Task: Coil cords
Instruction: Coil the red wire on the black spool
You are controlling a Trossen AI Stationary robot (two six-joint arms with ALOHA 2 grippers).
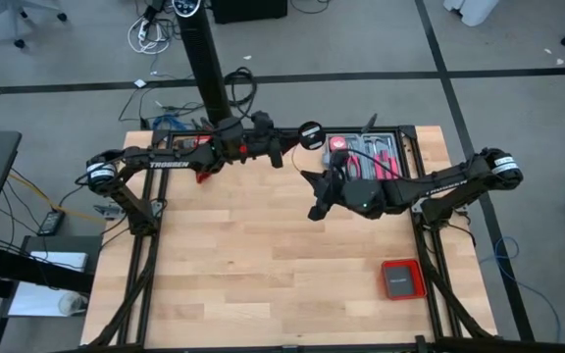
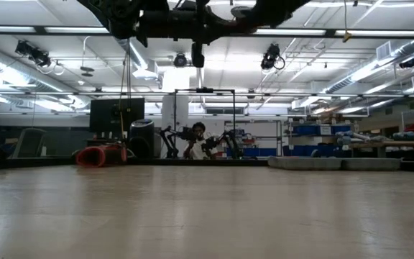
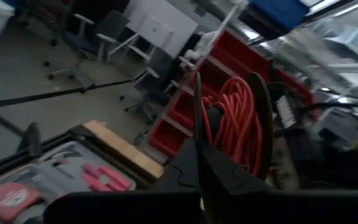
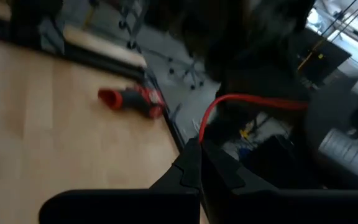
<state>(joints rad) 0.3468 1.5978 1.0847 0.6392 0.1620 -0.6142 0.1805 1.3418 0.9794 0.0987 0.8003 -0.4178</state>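
The red cord [image 3: 236,127] is wound on a small reel with dark flanges [image 1: 310,134], held in the air over the table's far edge. My left gripper [image 3: 199,157] is shut at the reel. A thin strand of the cord [image 4: 253,99] runs from the reel to my right gripper [image 4: 197,144], which is shut on it just nearer, above the table's far middle [image 1: 307,178]. Both grippers hang well above the tabletop. My left gripper pinches the thin dark flange of the reel [image 3: 197,118] by its rim, between the two fingertips. The reel stands on edge beyond the fingers, lifted clear of the table. My right gripper pinches a single strand of the red cord [image 4: 202,127] at its fingertips. From there the strand rises in a bend and runs off toward the reel, clear of the table.
A red-and-black drill [image 1: 204,169] lies at the far left under my left arm. A grey tool case [image 1: 373,153] with red tools sits at the far right. A flat red square box [image 1: 401,279] lies near the right front. The wooden top [image 1: 263,255] lies bare in the middle.
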